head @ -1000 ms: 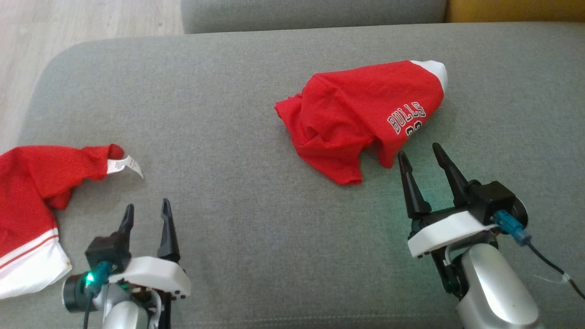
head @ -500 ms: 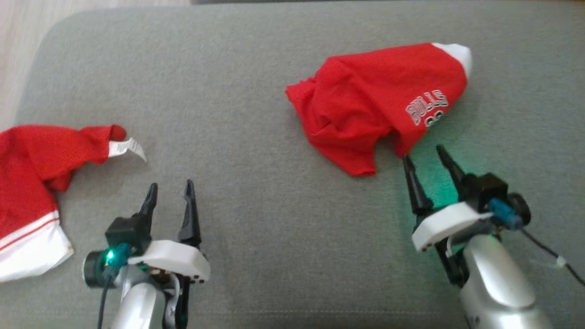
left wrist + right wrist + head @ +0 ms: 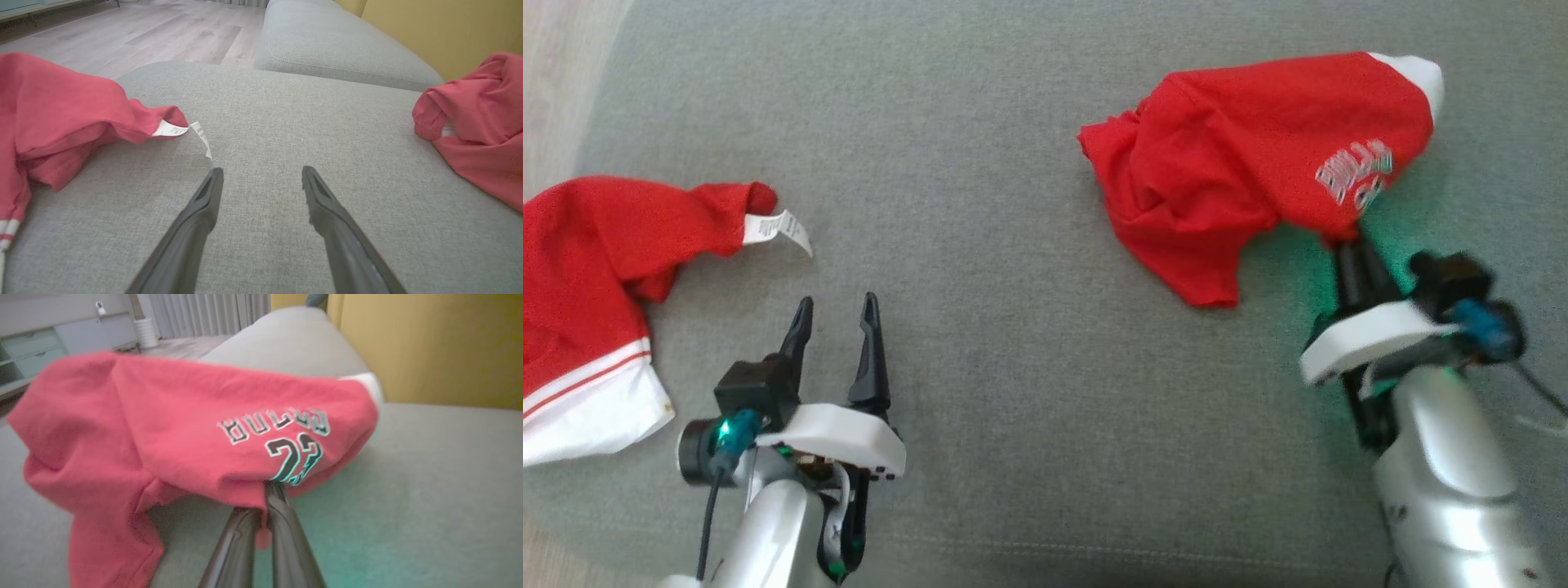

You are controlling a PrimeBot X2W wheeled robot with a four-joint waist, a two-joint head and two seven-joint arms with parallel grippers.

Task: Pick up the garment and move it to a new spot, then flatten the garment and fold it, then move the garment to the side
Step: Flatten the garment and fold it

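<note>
Head view: a red garment (image 3: 1241,155) with white lettering is seen crumpled on the right of a grey sofa cushion (image 3: 1013,367). Its near hem is pinched by the right gripper (image 3: 1346,245), whose 2 dark fingers are pressed together on the fabric. The same grip is shown in the right wrist view, where the hem is draped over the fingertips. The left gripper (image 3: 837,300) is held spread wide and empty above bare cushion. A red cloth (image 3: 596,261) with a white band and a white label (image 3: 778,231) is laid at the far left, apart from both grippers.
</note>
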